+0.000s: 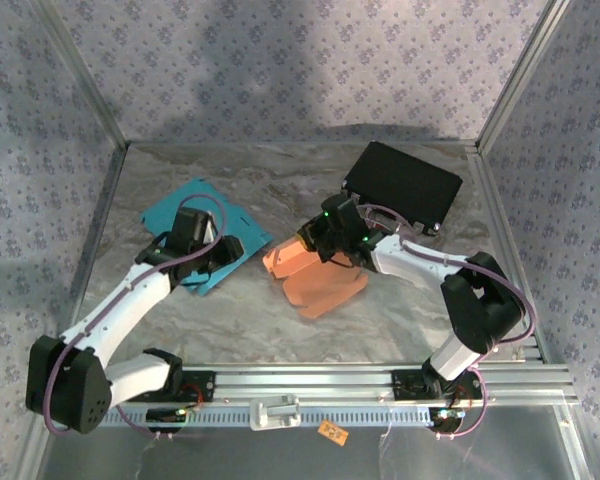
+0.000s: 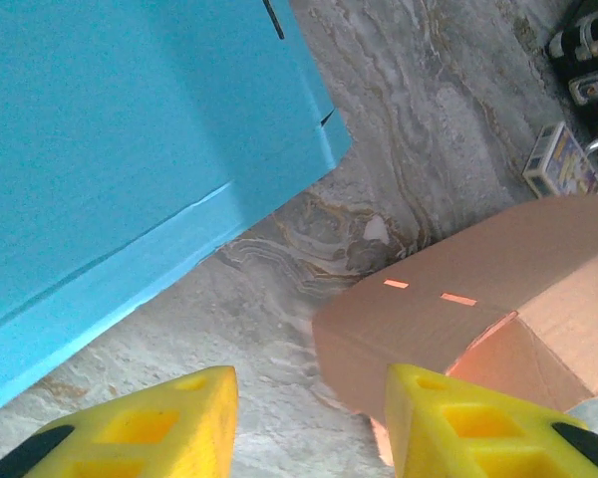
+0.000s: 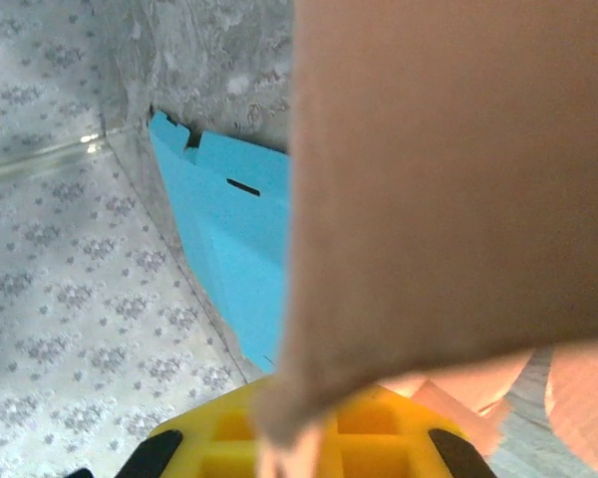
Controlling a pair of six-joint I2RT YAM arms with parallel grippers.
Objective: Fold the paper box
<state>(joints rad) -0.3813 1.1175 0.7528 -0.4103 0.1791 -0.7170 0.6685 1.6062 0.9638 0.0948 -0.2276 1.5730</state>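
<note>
Orange paper box [image 1: 315,275], part-folded, lies mid surface [image 1: 280,330] with one panel raised. Right tool [image 1: 335,238] is clamped together on that raised panel; in the right wrist view the orange card [image 3: 448,179] covers its yellow finger [image 3: 209,438]. Left tool [image 2: 311,390] has its fingers apart with nothing between them, well above the surface just beside the box's corner. Flat blue cardboard [image 1: 170,212] lies left, partly under the left tool. Black box [image 1: 402,185] sits back right.
</note>
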